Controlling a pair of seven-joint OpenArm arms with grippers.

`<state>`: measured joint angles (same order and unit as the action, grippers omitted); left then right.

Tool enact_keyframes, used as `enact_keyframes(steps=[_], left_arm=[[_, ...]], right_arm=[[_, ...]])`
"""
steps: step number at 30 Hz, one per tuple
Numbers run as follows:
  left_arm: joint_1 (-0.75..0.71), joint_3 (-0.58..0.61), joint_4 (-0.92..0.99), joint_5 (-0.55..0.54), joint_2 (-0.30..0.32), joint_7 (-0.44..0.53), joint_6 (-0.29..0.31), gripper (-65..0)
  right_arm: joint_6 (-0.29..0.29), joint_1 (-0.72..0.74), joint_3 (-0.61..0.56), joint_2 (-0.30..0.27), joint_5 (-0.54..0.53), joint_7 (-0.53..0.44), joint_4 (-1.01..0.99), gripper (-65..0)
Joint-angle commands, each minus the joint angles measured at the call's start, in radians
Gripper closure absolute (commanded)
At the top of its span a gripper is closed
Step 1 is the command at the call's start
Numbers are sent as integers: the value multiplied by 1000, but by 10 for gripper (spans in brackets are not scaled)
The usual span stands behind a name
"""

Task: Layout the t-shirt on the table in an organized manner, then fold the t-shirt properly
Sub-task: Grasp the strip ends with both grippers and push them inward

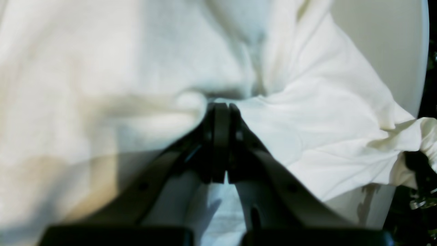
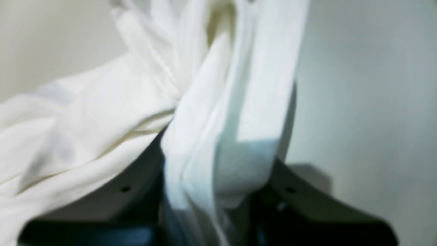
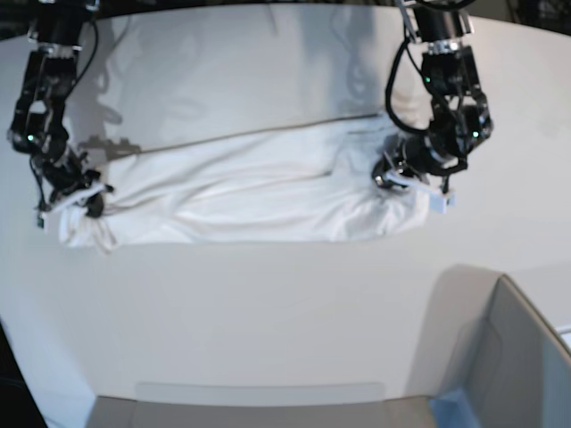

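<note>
The t-shirt lies on the table as a long white wrinkled band, stretched between my two grippers; no print shows. In the base view my left gripper is at the shirt's right end. The left wrist view shows this gripper shut, pinching a fold of the t-shirt. My right gripper holds the shirt's left end in the base view. In the right wrist view a thick bunch of the t-shirt runs between the jaws of that gripper and hides the fingertips.
A grey box-like corner piece stands at the front right of the base view. The table's curved edge runs close behind the shirt's far end in the left wrist view. Bare tabletop lies beside the right gripper.
</note>
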<state>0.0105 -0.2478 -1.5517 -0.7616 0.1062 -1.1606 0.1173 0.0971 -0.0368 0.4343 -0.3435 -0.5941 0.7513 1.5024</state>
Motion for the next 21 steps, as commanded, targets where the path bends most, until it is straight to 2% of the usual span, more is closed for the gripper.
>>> enact_keyframes(steps=[1, 3, 5, 7, 9, 14, 16, 21], left_arm=[[13, 6, -31, -29, 10, 0, 6, 0], [13, 11, -34, -63, 11, -5, 6, 0], [15, 9, -34, -88, 11, -49, 6, 0], [16, 0, -36, -131, 11, -98, 6, 0], [18, -17, -53, -194, 11, -108, 8, 0], [10, -195, -103, -384, 11, -115, 8, 0], [10, -250, -102, -444, 13, -115, 8, 0], [-22, -348, -99, -457, 13, -115, 6, 0]], right_arm=[[2, 7, 4, -18, 1, -23, 46, 0], [2, -2, 2, -12, 49, -20, 97, 0], [2, -8, -10, -6, 107, -20, 132, 0], [2, -22, -47, 8, 176, -20, 166, 0], [2, -42, -88, 11, 248, -20, 215, 0], [2, -73, -248, 14, 408, -20, 344, 0], [2, -73, -294, 33, 457, -20, 379, 0], [2, -65, -414, 82, 587, -20, 421, 0]])
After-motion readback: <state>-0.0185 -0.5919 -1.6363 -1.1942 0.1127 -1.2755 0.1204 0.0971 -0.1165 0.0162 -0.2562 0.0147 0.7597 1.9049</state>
